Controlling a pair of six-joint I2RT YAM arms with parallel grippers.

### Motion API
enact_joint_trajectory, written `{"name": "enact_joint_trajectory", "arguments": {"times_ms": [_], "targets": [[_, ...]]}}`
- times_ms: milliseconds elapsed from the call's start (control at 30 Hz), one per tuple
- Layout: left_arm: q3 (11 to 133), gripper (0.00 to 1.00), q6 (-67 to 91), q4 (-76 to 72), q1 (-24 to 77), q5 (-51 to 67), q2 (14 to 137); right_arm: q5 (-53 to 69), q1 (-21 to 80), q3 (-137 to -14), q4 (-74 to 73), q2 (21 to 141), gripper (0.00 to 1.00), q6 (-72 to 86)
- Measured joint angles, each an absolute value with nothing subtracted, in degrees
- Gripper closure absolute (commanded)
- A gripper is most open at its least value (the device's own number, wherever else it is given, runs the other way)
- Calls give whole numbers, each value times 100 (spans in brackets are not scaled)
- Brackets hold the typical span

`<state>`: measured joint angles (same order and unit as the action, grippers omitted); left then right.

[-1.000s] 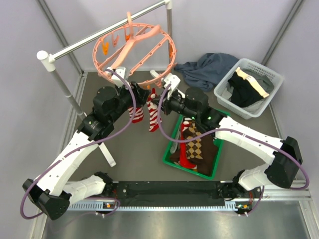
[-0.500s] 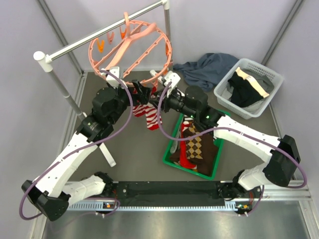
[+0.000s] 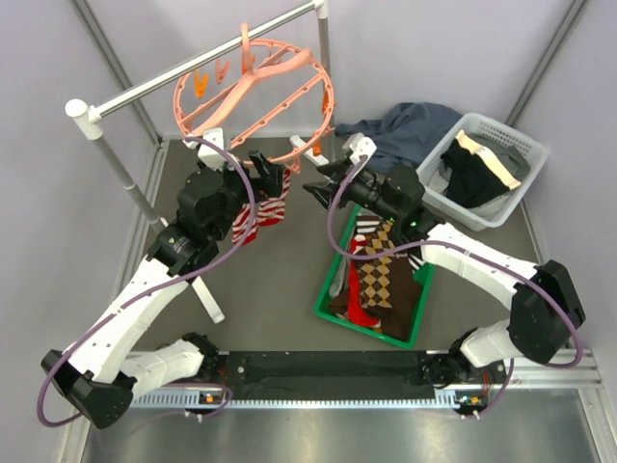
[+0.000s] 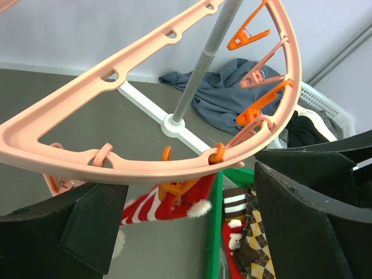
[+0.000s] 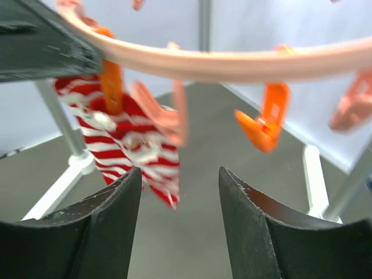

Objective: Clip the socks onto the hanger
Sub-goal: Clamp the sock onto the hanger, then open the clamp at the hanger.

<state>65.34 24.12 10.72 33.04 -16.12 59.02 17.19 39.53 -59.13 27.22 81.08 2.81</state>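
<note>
The white-and-black left arm (image 3: pixel 135 303) and matching right arm (image 3: pixel 482 264) have rounded white plastic link shells and bulky matte-black joint housings. 1 thin purple cable (image 3: pixel 40 395) loops along each. Each ends in 2 broad, wedge-shaped matte-black fingers (image 4: pixel 308 226).

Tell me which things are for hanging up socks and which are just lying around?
For the job:
pink hanger
striped sock hanging from its clip
socks in the green tray

Just lying about:
blue-grey cloth
white basket of dark clothes
</note>
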Motion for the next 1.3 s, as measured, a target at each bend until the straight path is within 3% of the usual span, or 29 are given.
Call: {"name": "enact_joint_trajectory", "arguments": {"times_ms": [300,967,1167,1300], "targets": [[6534,8,2410,1107,3299,-1619,5902,2674,3909,-6274,3100,8617,44,202],[6632,8,2381,1330,3297,-1621,5898,3041,3634,-6761,3301,9179,45,231],[6635,8,2379,1376,3297,-1621,5896,3264,3629,-7032,3304,9470,50,311],[6646,8,2379,1380,3297,-1616,5896,3426,3629,-7146,3315,9568,62,329]]}}
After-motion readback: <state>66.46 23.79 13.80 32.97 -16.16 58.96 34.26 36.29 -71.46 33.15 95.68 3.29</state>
